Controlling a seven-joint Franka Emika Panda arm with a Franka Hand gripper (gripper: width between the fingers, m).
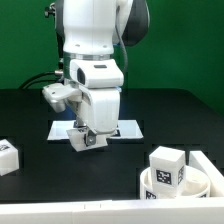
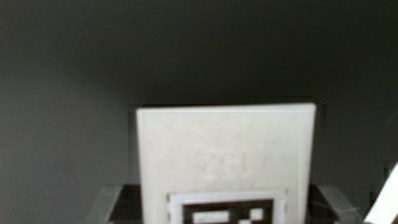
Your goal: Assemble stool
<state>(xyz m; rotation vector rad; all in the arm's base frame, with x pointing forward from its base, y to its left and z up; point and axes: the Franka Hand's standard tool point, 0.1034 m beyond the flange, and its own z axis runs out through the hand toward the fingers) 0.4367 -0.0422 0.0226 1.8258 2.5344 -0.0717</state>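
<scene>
1. Nearest the camera, at the exterior view's right, the white plastic round rimmed seat (image 1: 205, 178) lies on the black desk (image 1: 40, 185). A tagged white block, the standing leg (image 1: 166, 166), stands upright in it.
2. At the exterior view's left edge, a second white block, the loose leg (image 1: 7, 156), lies on the desk, well apart from the hand.
3. Farther back, the hand (image 1: 88, 139) is closed on a third white block, the gripped leg (image 1: 78, 140) (image 2: 228, 150). The block sits between the jaws, low at the front edge of the marker board (image 1: 125, 129).
</scene>
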